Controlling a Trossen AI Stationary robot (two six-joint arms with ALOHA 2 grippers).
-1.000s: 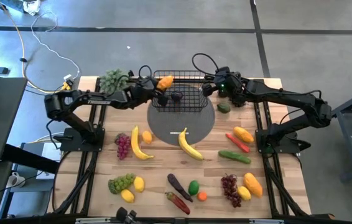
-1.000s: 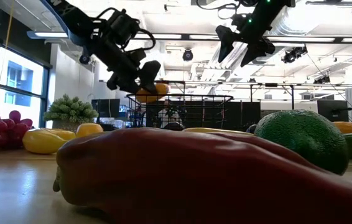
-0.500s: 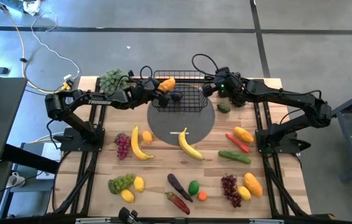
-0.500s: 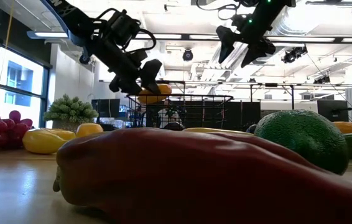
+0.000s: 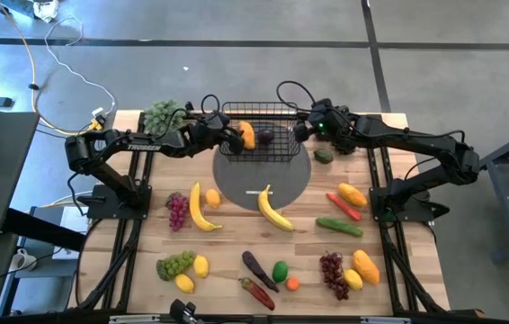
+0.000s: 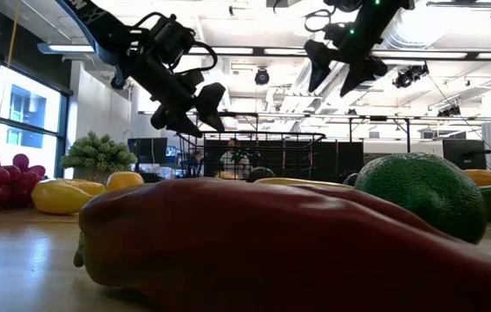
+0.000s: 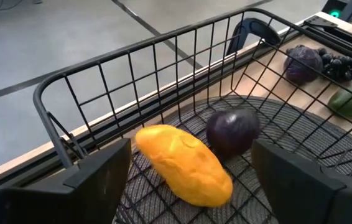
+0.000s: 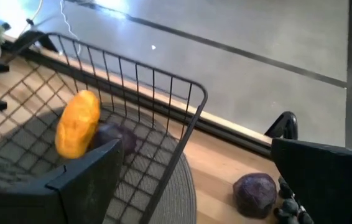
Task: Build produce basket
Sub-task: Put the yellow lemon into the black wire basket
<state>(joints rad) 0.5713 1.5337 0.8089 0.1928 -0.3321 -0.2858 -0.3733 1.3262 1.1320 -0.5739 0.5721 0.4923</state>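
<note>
The black wire basket stands on the round grey mat near the table's far edge. An orange mango and a round dark purple fruit lie on the basket's floor, touching each other. My left gripper hovers open above the basket's left end, with the mango below its fingers in the left wrist view. My right gripper hangs open above the basket's right end. In the low view, only the right gripper is clear of the rim.
Produce lies spread over the near half of the table: two bananas, grapes, lemons, a cucumber, peppers. A leafy bunch sits at the far left. A purple fruit and an avocado lie right of the basket.
My left gripper let go of the orange mango, which it had held above the basket's left rim. The mango dropped into the basket and now lies on its floor beside the purple fruit. The right arm stayed put.
</note>
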